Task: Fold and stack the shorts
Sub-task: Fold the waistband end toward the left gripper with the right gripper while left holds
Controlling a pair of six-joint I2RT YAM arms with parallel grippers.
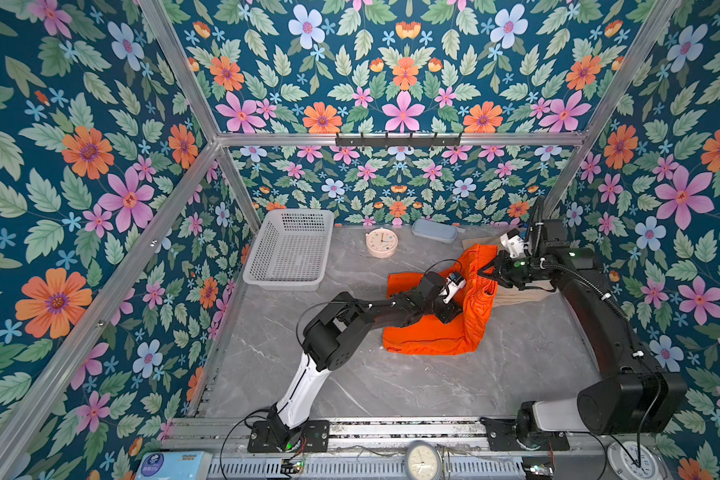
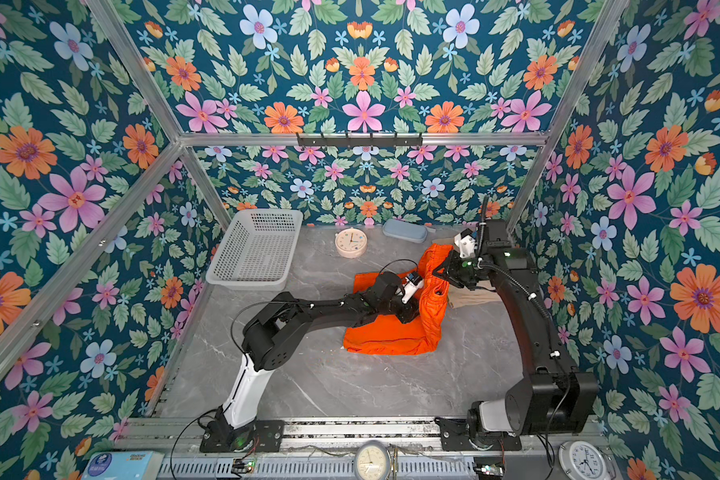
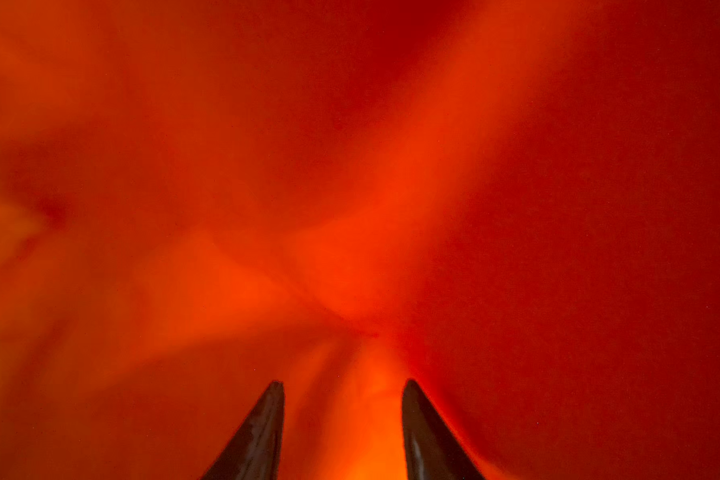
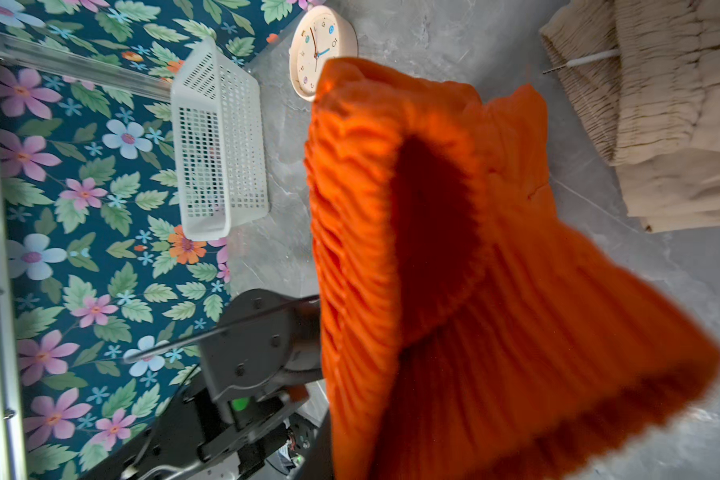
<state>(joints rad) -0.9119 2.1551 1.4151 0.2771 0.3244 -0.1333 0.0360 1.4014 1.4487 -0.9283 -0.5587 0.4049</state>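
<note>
My right tool (image 1: 486, 272) is pinching the waistband of the orange shorts (image 1: 433, 336), lifting that end while the rest lies crumpled on the tabletop (image 1: 391, 386). My left tool (image 3: 343, 384) is spread, buried in the same cloth. My worry is that it snags a fold and drags everything, or the waistband slips free. The beige shorts (image 4: 661, 124) lie just beside, under my right arm, so they're easy to bump.

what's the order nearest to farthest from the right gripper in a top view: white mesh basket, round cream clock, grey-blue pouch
From the right gripper, shut on the bright orange cloth shorts:
1. Grey-blue soft pouch, by the back wall.
2. Round cream clock, left of the pouch.
3. White perforated plastic basket, back left corner.
</note>
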